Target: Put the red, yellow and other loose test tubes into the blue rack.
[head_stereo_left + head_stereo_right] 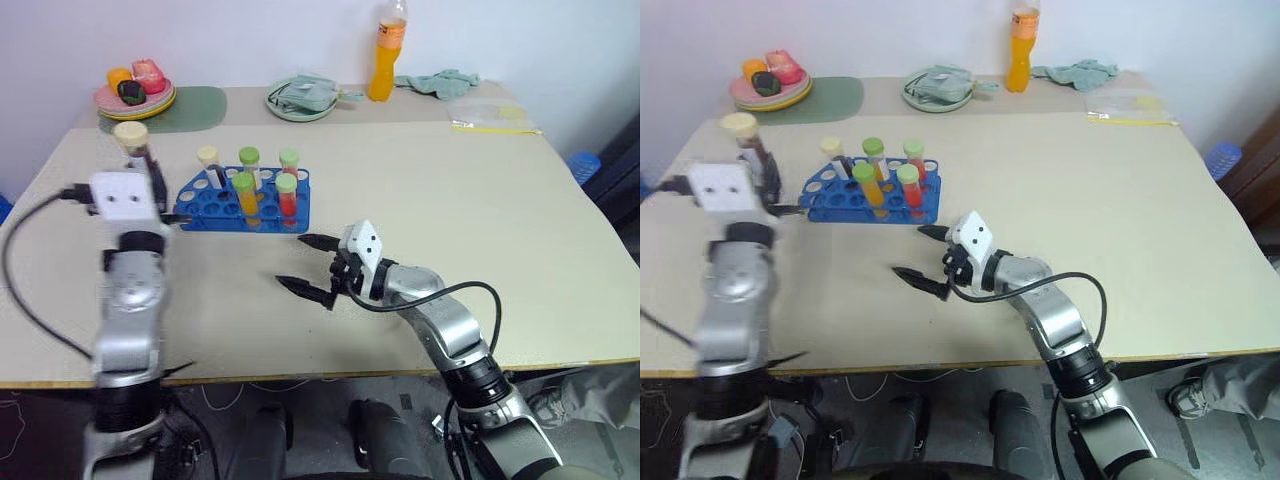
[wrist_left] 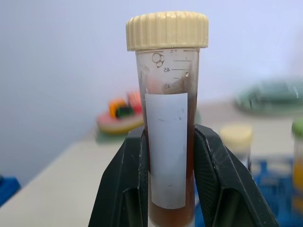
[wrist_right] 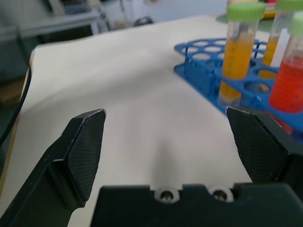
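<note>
My left gripper [image 2: 169,137] is shut on a test tube [image 2: 168,109] of dark brown liquid with a cream cap, held upright above the table just left of the blue rack [image 1: 200,215]. That tube's cap [image 1: 130,133] rises above the left wrist. Several capped tubes stand in the rack, among them a yellow-orange one [image 1: 246,198] and a red one [image 1: 287,202], both green-capped. My right gripper [image 1: 295,262] hovers open and empty low over the table, in front of the rack's right end. From the right wrist the rack [image 3: 199,56] lies just beyond the spread fingers [image 3: 87,137].
Along the back edge stand a pink plate of toy food [image 1: 135,100], a green mat [image 1: 200,105], a green plate [image 1: 300,112] with a cloth, a tall orange drink bottle [image 1: 385,60], another cloth [image 1: 440,82] and a clear bag [image 1: 495,118].
</note>
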